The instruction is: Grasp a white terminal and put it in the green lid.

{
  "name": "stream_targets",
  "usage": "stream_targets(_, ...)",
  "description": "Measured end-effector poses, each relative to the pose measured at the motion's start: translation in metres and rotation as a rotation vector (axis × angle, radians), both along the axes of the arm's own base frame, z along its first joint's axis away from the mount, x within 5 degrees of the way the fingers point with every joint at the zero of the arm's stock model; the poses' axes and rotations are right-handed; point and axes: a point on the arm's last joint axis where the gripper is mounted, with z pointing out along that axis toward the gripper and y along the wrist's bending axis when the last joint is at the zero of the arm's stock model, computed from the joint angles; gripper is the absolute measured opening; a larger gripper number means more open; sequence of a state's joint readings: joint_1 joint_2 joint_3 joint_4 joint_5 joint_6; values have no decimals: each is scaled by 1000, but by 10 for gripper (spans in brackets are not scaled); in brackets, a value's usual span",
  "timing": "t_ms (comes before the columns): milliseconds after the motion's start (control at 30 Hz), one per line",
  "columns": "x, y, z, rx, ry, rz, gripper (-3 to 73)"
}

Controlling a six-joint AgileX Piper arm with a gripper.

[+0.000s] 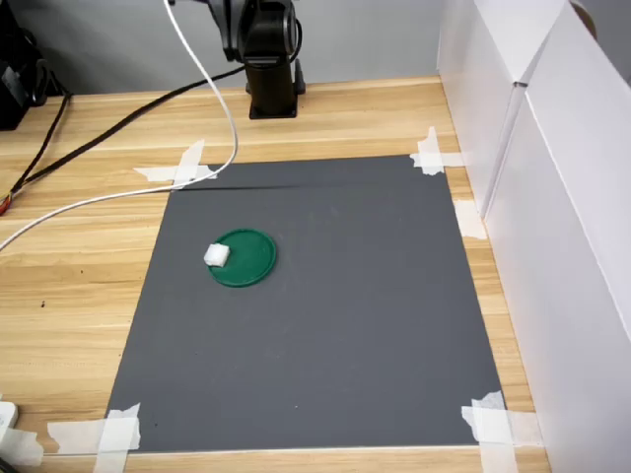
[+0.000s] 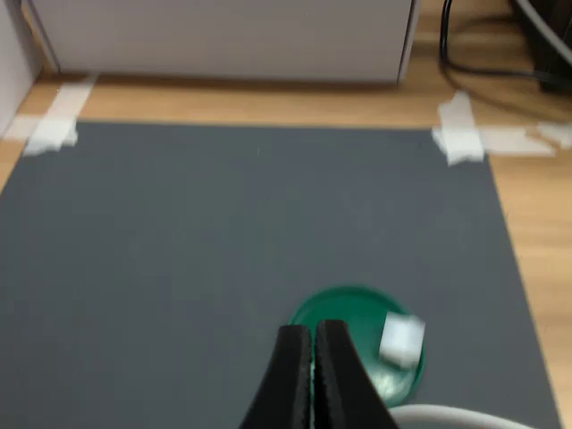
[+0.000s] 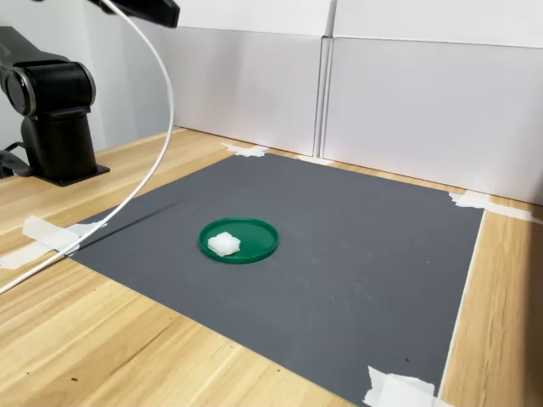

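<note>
Your gripper (image 2: 312, 335) is closed and empty, so descending carelessly could knock the white terminal (image 2: 400, 339) off the green lid (image 2: 350, 308).

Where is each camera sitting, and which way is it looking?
First exterior view: high up across from the arm's base, looking down at the dark mat; the base, the gripper's fingers and the white cable show.
Second exterior view: low near a table corner, looking over the mat toward the white walls; the base stands at the second exterior view's left.
Wrist view: on the arm above the mat, looking down past the shut gripper.
All three share the green lid with the white terminal lying in it near its rim.
</note>
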State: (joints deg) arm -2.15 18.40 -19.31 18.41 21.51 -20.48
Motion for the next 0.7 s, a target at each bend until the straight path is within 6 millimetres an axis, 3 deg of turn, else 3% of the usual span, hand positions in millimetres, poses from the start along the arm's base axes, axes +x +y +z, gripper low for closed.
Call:
stream_targets(233, -19, 1, -26, -23, -24, 7, -15)
stream_targets(700, -31, 0, -42, -81, -67, 1, -15)
